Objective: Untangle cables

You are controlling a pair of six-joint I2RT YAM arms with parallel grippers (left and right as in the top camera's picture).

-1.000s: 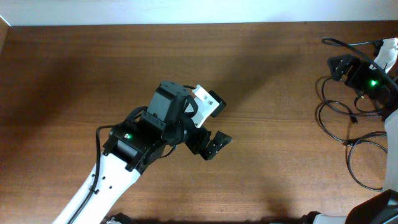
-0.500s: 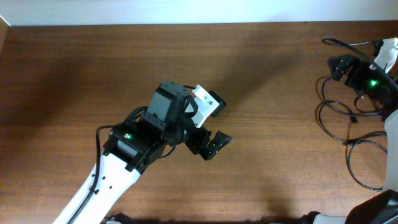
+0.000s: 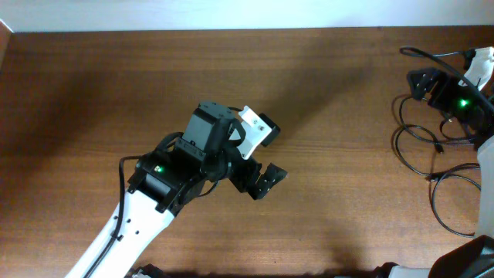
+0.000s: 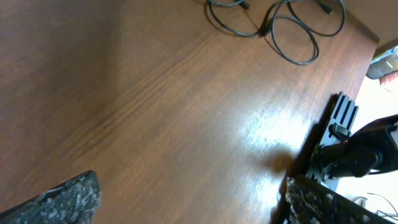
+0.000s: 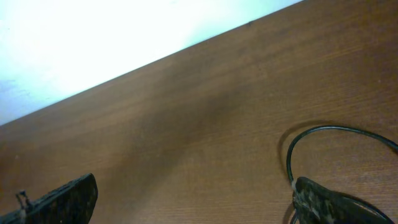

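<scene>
- Where its own wrist camera looks down, the left gripper (image 4: 193,205) is released: its two speckled fingertips (image 4: 68,196) sit at 7 and 5 o'clock of the picture, wide apart, with only bare wood between them.
- From overhead, that gripper hangs just below the middle of the table (image 3: 324,85), its jaws pointing toward 3 o'clock, both black. The white left arm (image 3: 116,232) runs away from it toward 7 o'clock.
- The cables (image 3: 413,143) lie well apart from it, at 3 o'clock of the table. They form several thin black loops beside and under the right arm (image 3: 463,104).
- The left wrist view shows the same loops small at 1 o'clock, overlapping one another. It also shows dark hardware (image 4: 348,146) past the table edge at 4 o'clock, which the overhead view shows only in part.
- The right gripper (image 5: 193,205) is also spread open, with nothing visible in the gap.
- Only the right wrist view shows one cable curving at 4 o'clock down to the right-hand finger (image 5: 323,202); whether they touch cannot be told.
- A pale wall (image 5: 93,37) fills 11 o'clock there.
</scene>
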